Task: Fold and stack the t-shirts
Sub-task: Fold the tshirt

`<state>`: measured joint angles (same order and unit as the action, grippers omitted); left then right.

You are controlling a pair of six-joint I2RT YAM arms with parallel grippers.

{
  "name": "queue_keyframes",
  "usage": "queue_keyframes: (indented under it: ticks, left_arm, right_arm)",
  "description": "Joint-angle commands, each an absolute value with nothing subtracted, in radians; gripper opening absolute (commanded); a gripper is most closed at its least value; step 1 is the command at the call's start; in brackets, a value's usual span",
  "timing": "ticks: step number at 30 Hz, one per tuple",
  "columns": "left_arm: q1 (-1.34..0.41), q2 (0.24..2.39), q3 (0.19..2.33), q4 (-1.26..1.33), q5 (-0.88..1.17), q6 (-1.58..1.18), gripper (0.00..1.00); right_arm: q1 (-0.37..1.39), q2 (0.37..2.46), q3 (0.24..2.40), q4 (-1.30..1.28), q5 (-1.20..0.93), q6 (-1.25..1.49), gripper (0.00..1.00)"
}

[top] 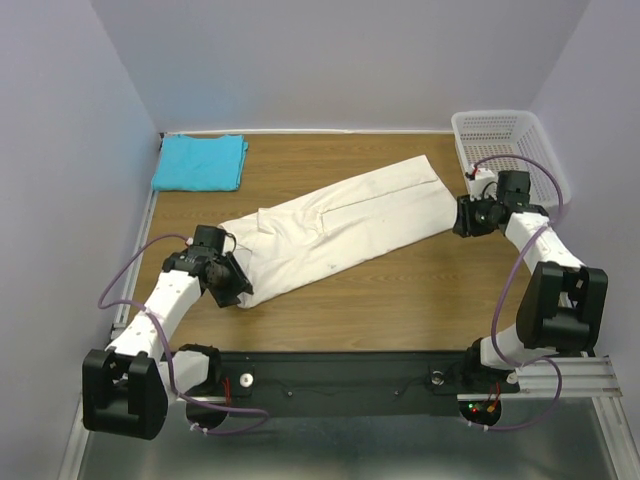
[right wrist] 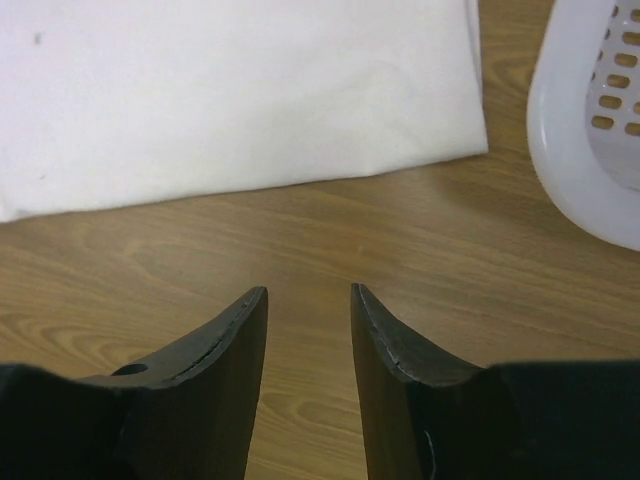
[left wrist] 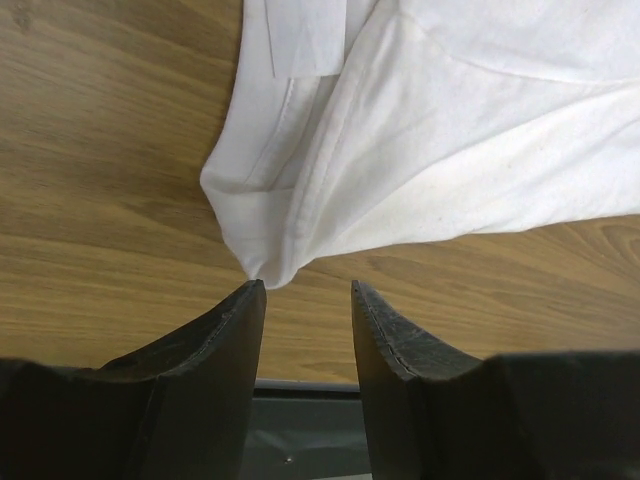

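A cream-white t-shirt [top: 340, 225] lies folded lengthwise into a long strip, running diagonally across the wooden table. A turquoise-blue t-shirt [top: 200, 161] lies folded at the back left corner. My left gripper [top: 236, 290] hovers at the strip's near-left end, open and holding nothing; the cloth's corner [left wrist: 262, 262] lies just beyond the left fingertip [left wrist: 250, 300]. My right gripper [top: 462, 220] is at the strip's far-right end, open with bare wood between its fingers [right wrist: 375, 320]. The cloth's edge [right wrist: 240, 110] lies a short way ahead of it.
A white plastic mesh basket [top: 505, 145] stands at the back right, close behind the right gripper, its rim [right wrist: 560, 150] to the right in the right wrist view. Grey walls enclose the table on three sides. A black rail [top: 340, 375] runs along the near edge.
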<state>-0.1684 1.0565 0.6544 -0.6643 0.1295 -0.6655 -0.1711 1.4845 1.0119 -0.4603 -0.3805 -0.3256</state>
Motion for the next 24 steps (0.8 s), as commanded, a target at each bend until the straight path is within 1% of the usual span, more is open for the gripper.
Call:
queue_keyframes:
  ticks: [1, 2, 11, 19, 20, 21, 22, 24]
  left_arm:
    - [-0.173, 1.057, 0.624, -0.663, 0.169, -0.684, 0.52]
    - [-0.173, 1.071, 0.617, -0.658, 0.170, -0.687, 0.51]
    - [-0.175, 1.132, 0.594, -0.595, 0.140, -0.706, 0.52]
    - [-0.176, 1.170, 0.604, -0.621, 0.115, -0.722, 0.50]
    - [-0.175, 1.170, 0.607, -0.624, 0.110, -0.726, 0.44]
    - [-0.175, 1.169, 0.612, -0.626, 0.109, -0.726, 0.40]
    - [-0.176, 1.167, 0.614, -0.629, 0.103, -0.726, 0.29]
    - [-0.176, 1.167, 0.621, -0.632, 0.100, -0.727, 0.22]
  right_arm:
    - [-0.179, 1.509, 0.986, -0.315, -0.304, -0.204, 0.45]
    - [-0.179, 1.516, 0.980, -0.304, -0.304, -0.195, 0.47]
    - [-0.179, 1.509, 0.950, -0.261, -0.314, -0.184, 0.48]
    - [-0.179, 1.509, 0.954, -0.261, -0.322, -0.183, 0.48]
    - [-0.179, 1.511, 0.956, -0.261, -0.325, -0.181, 0.48]
    - [-0.179, 1.512, 0.956, -0.261, -0.331, -0.179, 0.48]
    - [-0.179, 1.509, 0.956, -0.261, -0.333, -0.179, 0.48]
    - [-0.179, 1.505, 0.956, -0.262, -0.334, -0.176, 0.48]
